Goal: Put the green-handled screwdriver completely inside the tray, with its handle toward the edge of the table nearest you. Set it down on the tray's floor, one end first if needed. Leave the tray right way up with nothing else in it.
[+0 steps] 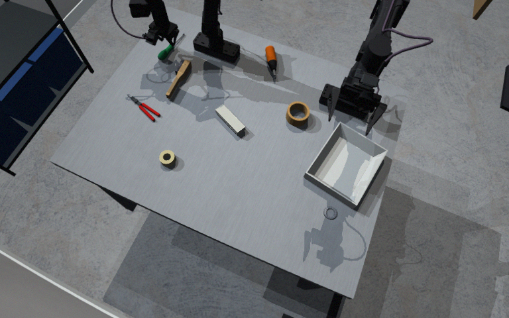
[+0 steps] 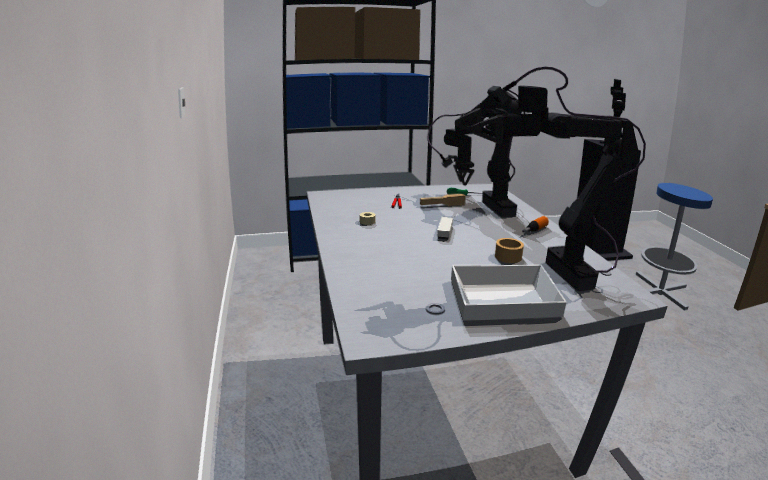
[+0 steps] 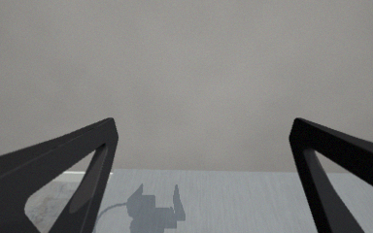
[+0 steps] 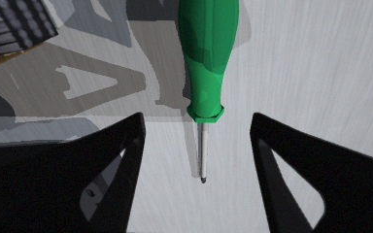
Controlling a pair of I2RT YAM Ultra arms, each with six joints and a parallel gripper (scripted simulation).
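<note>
The green-handled screwdriver (image 1: pixel 166 52) (image 2: pixel 457 191) (image 4: pixel 208 44) lies on the table beside the right arm's base. In the top view its handle points lower left and its shaft upper right. My right gripper (image 1: pixel 173 44) (image 2: pixel 465 180) (image 4: pixel 197 121) is partly open and empty, pointing down above the screwdriver; the handle's collar and shaft show between its fingers in the right wrist view. My left gripper (image 1: pixel 349 125) (image 3: pixel 202 127) is wide open and empty, raised by the tray's upper corner in the top view. The white tray (image 1: pixel 370 169) (image 2: pixel 512 311) is upright and empty.
A wooden brush (image 1: pixel 179 77) (image 2: pixel 443 200) (image 4: pixel 20 29) lies close to the screwdriver. Red pliers (image 1: pixel 144 110), a tape roll (image 1: pixel 167 161), a pale block (image 1: pixel 229 120) and an orange-handled tool (image 1: pixel 270 55) lie around. A brown ring (image 1: pixel 297 119) and a grey ring (image 1: pixel 325 216) flank the tray.
</note>
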